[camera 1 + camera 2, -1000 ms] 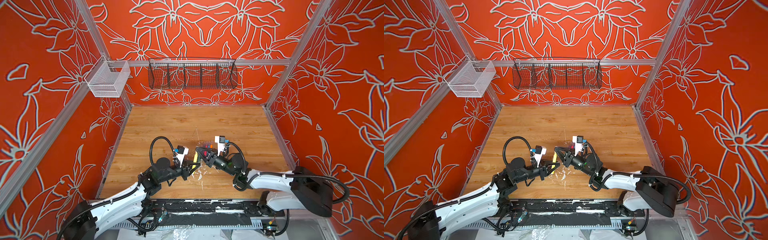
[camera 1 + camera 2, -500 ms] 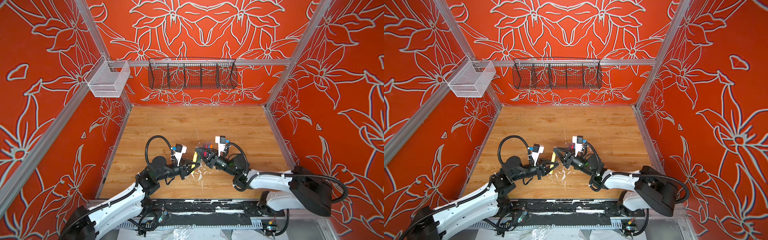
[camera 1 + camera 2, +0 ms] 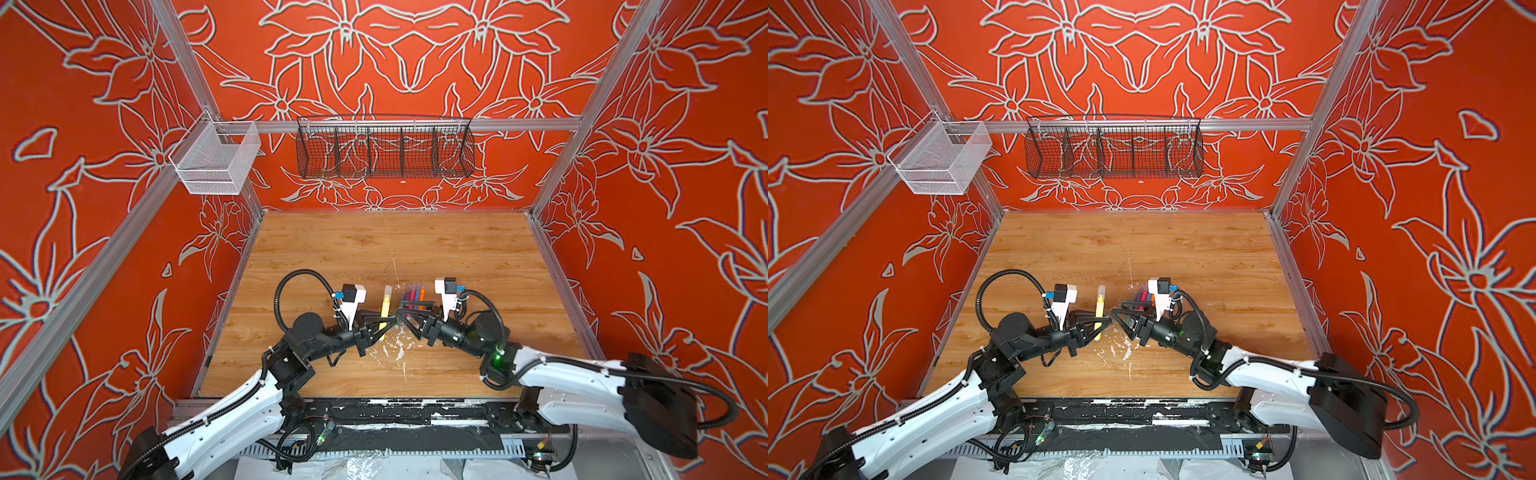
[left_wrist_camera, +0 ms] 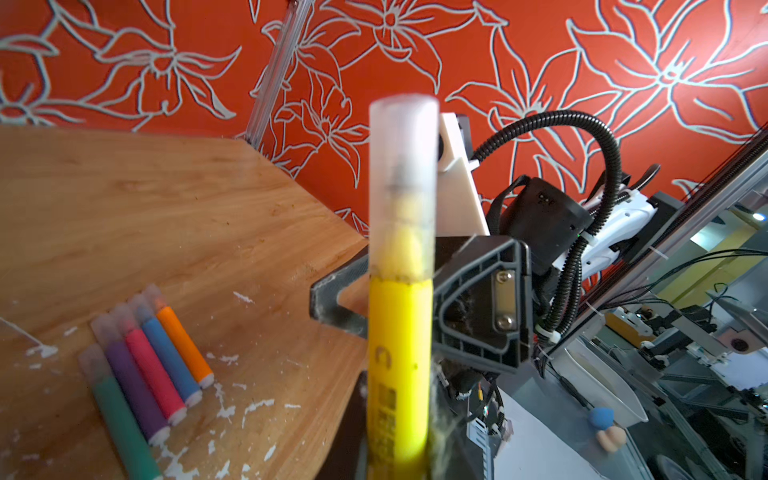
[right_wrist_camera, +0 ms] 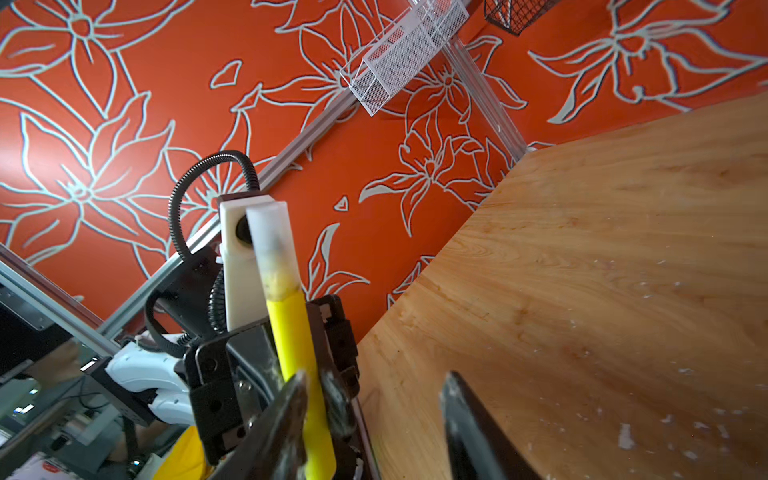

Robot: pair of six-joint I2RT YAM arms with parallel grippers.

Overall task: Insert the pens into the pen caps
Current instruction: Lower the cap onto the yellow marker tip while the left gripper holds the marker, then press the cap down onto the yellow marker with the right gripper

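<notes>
The yellow pen [image 4: 399, 353] is blurred close up, one end cut off.

Left arm [image 3: 249, 399] and right arm [image 3: 561, 374] bent at the elbow, reaching inward, tips facing and just apart: left gripper [image 3: 386, 325] with jaws clamped on a pen [image 3: 385, 305], right gripper [image 3: 406, 320] with jaws parted.

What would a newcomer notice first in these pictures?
The loud orange walls with pale flower outlines surround everything. Mid-table, the left gripper holds a yellow pen upright with a frosted cap on its top, while the right gripper stands open close beside it. Five more capped pens lie side by side on the wooden table near the right gripper.
</notes>
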